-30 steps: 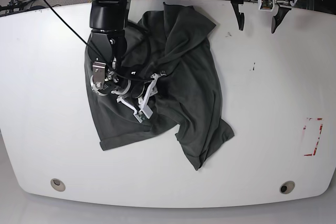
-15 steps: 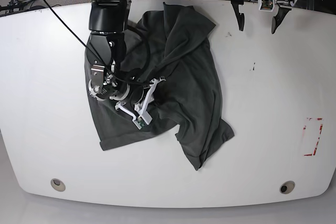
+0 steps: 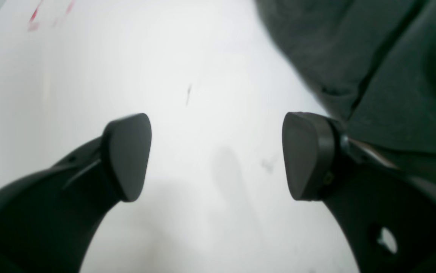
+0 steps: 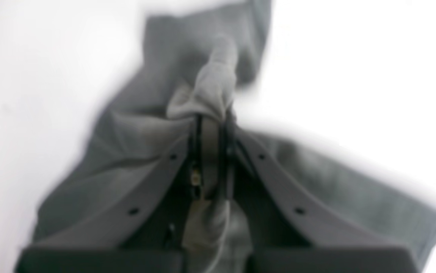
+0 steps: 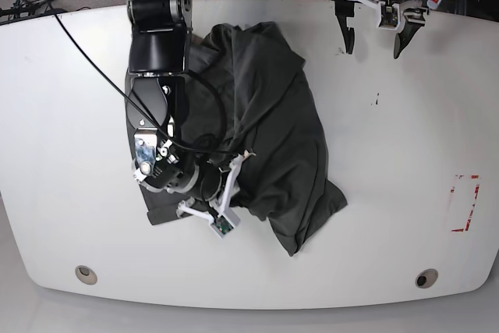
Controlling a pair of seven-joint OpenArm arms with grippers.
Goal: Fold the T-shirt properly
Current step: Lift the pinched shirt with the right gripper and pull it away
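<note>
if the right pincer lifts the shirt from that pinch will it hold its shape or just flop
Probably flops: the shirt lies in soft creases on the table, so it looks limp. The right pincer is shut on a small bunched fold, so the rest would likely hang and drag. It seems light, and the grip should hold.

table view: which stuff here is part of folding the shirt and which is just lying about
Part of the job:
- T-shirt
- right gripper, shut on a bunch of it
- left gripper, open above the table

Just there:
- red tape mark
</note>
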